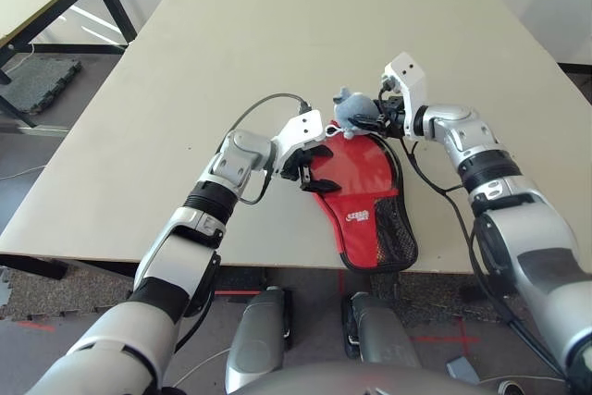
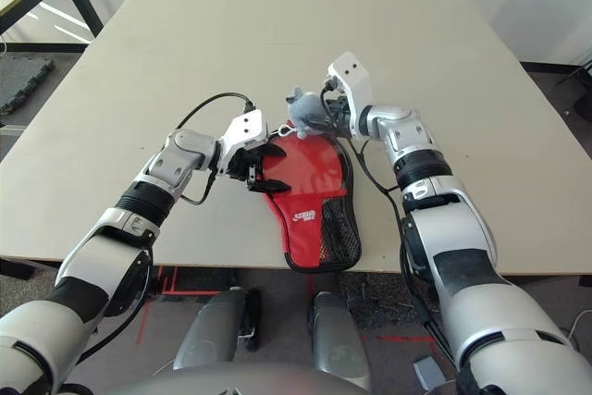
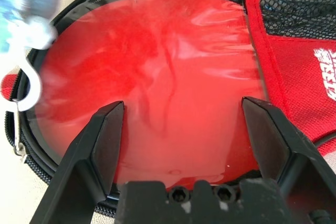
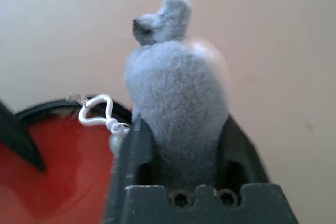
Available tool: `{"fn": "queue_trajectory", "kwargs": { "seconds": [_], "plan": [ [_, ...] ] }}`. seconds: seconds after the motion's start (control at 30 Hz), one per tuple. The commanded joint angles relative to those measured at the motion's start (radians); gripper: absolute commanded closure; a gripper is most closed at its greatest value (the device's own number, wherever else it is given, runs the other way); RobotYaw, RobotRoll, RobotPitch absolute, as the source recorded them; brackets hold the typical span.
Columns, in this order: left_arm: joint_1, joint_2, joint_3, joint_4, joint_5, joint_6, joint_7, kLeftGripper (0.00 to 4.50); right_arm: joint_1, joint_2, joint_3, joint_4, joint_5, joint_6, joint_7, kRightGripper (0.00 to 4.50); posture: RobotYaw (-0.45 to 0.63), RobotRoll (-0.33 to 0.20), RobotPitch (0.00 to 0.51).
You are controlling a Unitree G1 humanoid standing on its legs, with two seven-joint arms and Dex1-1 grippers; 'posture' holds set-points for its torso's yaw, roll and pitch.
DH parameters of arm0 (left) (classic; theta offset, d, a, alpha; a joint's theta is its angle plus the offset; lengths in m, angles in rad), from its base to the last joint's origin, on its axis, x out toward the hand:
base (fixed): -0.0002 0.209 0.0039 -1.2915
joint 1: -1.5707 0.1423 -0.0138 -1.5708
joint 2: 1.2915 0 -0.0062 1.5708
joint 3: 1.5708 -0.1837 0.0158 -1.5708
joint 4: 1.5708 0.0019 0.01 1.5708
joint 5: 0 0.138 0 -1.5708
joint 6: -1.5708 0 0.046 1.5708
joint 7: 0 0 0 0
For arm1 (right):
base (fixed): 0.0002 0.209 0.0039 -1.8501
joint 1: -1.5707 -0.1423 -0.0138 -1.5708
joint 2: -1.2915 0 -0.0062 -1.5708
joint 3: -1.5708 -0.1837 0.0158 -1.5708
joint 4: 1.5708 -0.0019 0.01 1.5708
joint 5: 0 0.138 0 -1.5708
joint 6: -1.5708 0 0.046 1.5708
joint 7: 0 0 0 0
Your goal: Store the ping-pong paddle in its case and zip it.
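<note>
One case (image 1: 363, 199) is lying on the counter (image 1: 231, 62) near its front edge, red side up, its round end at 12 o'clock and its mesh pocket (image 1: 396, 233) at 5 o'clock. One paddle (image 3: 157, 77) is sitting inside it, its red face showing through the clear plastic window.

Two pincers are working here. At 9 o'clock of the case, the left pincer (image 1: 313, 171) is hovering over the round end with its fingers (image 3: 100, 145) spread wide, gripping nothing. At 12 o'clock, the right pincer (image 1: 375, 123) is closing its fingers around one grey plush toy (image 4: 176, 103). A white cord (image 4: 97, 111) is hanging beside the toy, over the case's rim.
</note>
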Motion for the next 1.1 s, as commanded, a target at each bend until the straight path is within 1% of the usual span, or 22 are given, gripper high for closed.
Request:
{"fn": "queue_trajectory", "kwargs": {
  "seconds": [0.03,0.07,0.1,0.27,0.53,0.67,0.87,0.9,1.1],
  "plan": [
    [0.044,-0.004,-0.039,0.004,0.010,0.030,-0.006,0.00,-0.047,-0.002,-0.030,0.075,-0.019,-0.053,-0.057,3.97,0.11,0.000,0.117],
    [0.048,-0.005,-0.041,0.000,0.009,0.033,-0.004,0.00,-0.058,0.000,-0.035,0.096,-0.023,-0.070,-0.076,4.10,0.11,0.000,0.116],
    [0.053,-0.007,-0.045,-0.007,0.009,0.037,-0.002,0.00,-0.068,0.001,-0.038,0.114,-0.029,-0.086,-0.094,4.13,0.11,0.000,0.116],
    [0.082,-0.016,-0.063,-0.053,0.005,0.064,-0.001,0.00,-0.099,0.012,-0.056,0.176,-0.038,-0.138,-0.161,4.13,0.13,0.000,0.117],
    [0.098,-0.022,-0.070,-0.088,0.004,0.092,0.005,0.00,-0.102,0.001,-0.073,0.225,-0.072,-0.176,-0.237,4.13,0.14,0.000,0.121],
    [0.091,-0.027,-0.068,-0.082,0.004,0.094,0.010,0.00,-0.081,-0.031,-0.079,0.231,-0.082,-0.180,-0.245,4.13,0.13,0.000,0.124],
    [0.085,-0.033,-0.071,-0.071,0.005,0.088,0.010,0.00,-0.042,-0.094,-0.093,0.224,-0.082,-0.176,-0.214,4.13,0.12,0.000,0.124],
    [0.082,-0.034,-0.071,-0.064,0.006,0.085,0.010,0.00,-0.031,-0.109,-0.095,0.223,-0.084,-0.176,-0.212,4.13,0.10,0.000,0.124],
    [0.060,-0.046,-0.076,-0.023,0.010,0.062,0.005,0.00,0.024,-0.184,-0.105,0.213,-0.091,-0.175,-0.192,4.13,0.07,0.000,0.124]
  ]
}}
